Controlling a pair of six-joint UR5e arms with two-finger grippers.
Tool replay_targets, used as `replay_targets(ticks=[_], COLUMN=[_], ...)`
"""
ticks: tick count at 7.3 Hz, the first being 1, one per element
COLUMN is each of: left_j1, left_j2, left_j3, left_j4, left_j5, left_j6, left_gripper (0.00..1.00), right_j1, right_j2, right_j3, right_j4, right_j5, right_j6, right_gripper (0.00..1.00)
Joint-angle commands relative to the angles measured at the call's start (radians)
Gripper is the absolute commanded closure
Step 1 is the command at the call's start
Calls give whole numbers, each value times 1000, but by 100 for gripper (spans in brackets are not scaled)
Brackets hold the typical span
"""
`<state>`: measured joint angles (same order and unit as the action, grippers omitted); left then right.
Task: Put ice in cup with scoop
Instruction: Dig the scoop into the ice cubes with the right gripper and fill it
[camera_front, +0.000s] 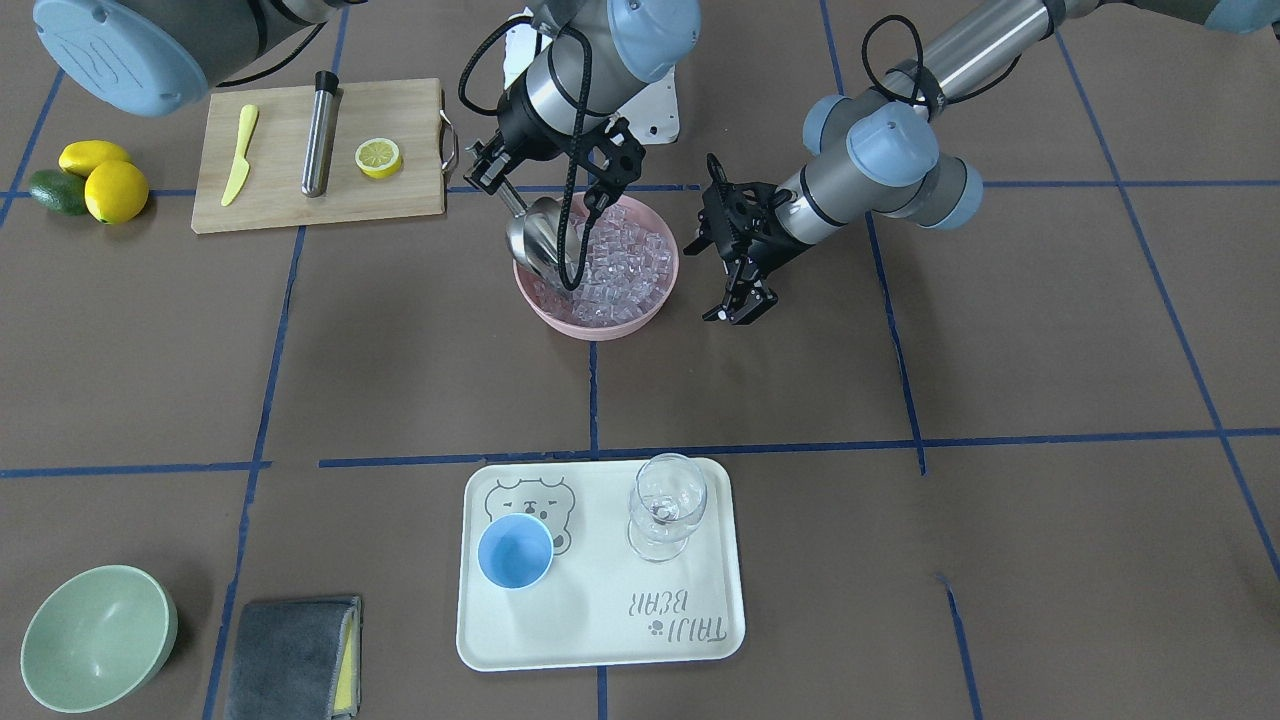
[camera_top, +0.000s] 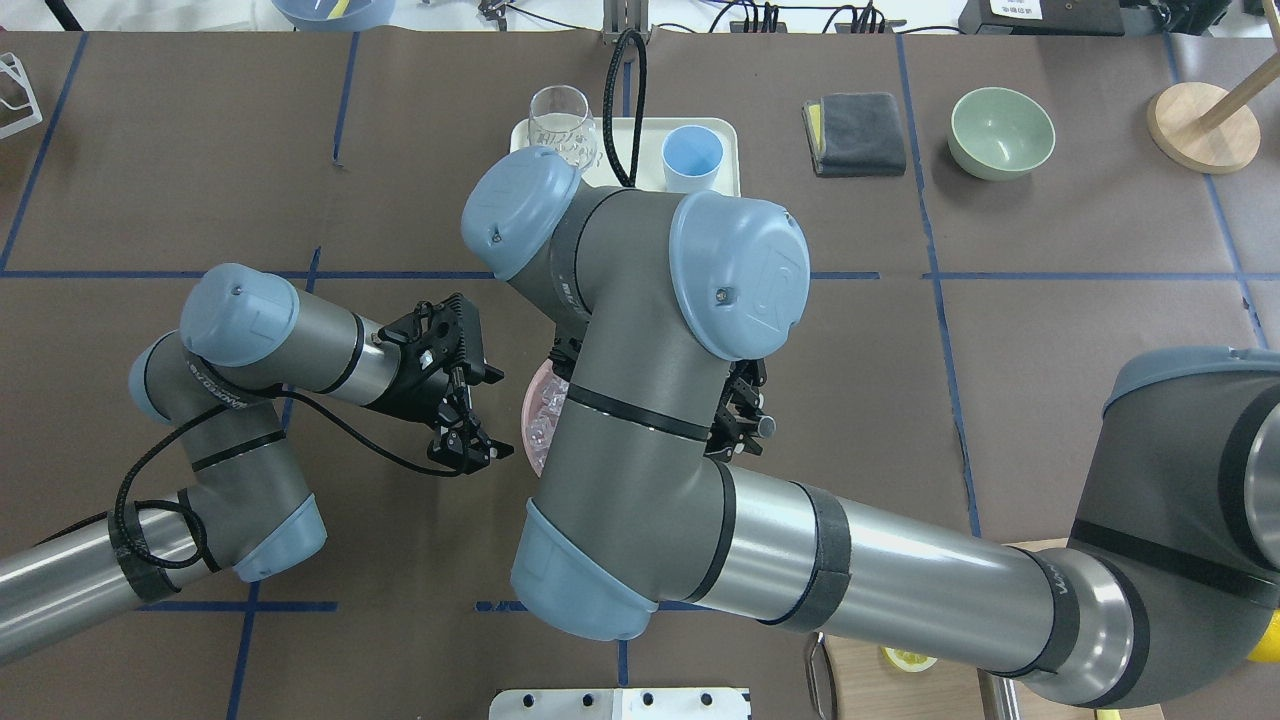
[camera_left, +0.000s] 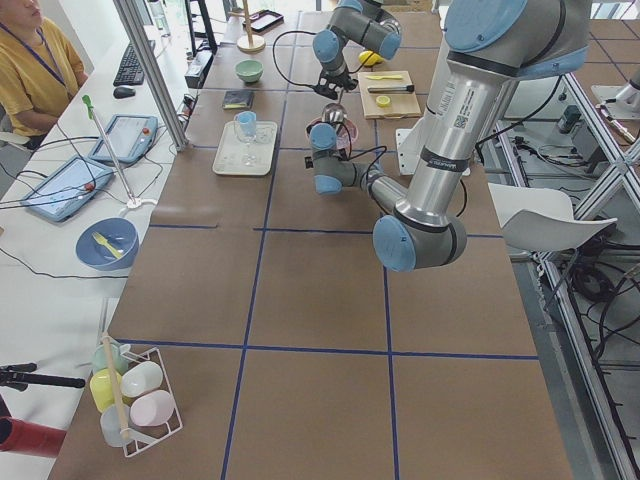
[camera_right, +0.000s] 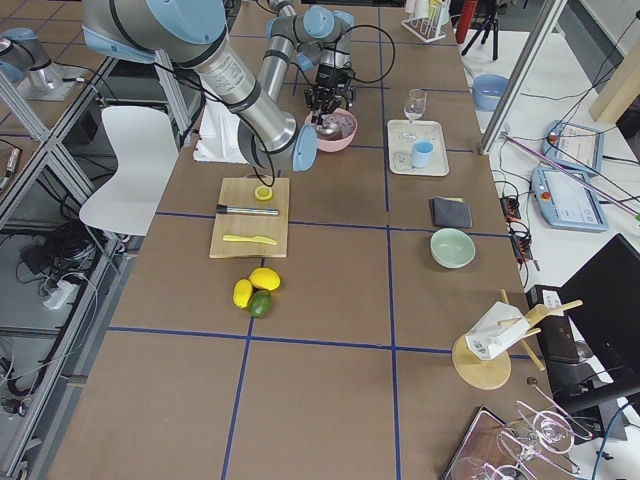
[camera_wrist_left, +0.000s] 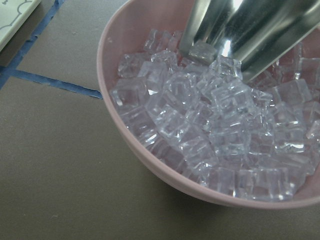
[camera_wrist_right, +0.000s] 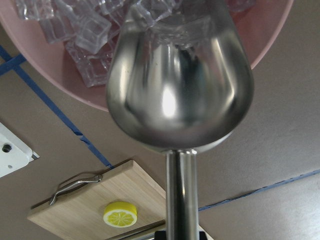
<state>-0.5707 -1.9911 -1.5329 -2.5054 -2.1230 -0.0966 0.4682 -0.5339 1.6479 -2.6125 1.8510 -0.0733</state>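
Observation:
My right gripper (camera_front: 503, 188) is shut on the short handle of the steel scoop (camera_front: 540, 242). The scoop's trough is tilted down into the pink bowl (camera_front: 600, 326), among the clear ice cubes (camera_front: 625, 262). The right wrist view shows the scoop's inside (camera_wrist_right: 180, 90) with ice (camera_wrist_right: 75, 30) at its mouth. The left wrist view shows the scoop (camera_wrist_left: 250, 30) dug into the ice (camera_wrist_left: 215, 125). My left gripper (camera_front: 742, 305) hangs open and empty beside the bowl. The light-blue cup (camera_front: 515, 552) stands empty on the cream tray (camera_front: 600, 640), apart from both grippers.
A clear wine glass (camera_front: 665, 505) stands on the tray beside the cup. A wooden cutting board (camera_front: 280, 205) holds a steel rod (camera_front: 320, 130), a yellow knife (camera_front: 240, 155) and a lemon half (camera_front: 378, 156). A green bowl (camera_front: 95, 635) and grey cloth (camera_front: 295, 655) lie near the tray.

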Motion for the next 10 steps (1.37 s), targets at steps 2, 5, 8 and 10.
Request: replay_targets(ticks=[2, 5, 8, 10], left_j1=[0, 0, 0, 0], left_j2=[-2, -6, -6, -5], left_j3=[-4, -7, -12, -13], left_j4=[0, 0, 0, 0], left_j5=[0, 0, 0, 2], left_j6=[-2, -6, -8, -8], left_gripper=[0, 0, 0, 0], right_j1=[-2, -23, -23, -22], right_j2=[-117, -181, -236, -268], right_j3=[96, 93, 86, 81], right_j4=[83, 198, 264, 311], right_j5=[-6, -3, -3, 5], right_j6=[-132, -126, -128, -125], right_gripper=[100, 100, 100, 100])
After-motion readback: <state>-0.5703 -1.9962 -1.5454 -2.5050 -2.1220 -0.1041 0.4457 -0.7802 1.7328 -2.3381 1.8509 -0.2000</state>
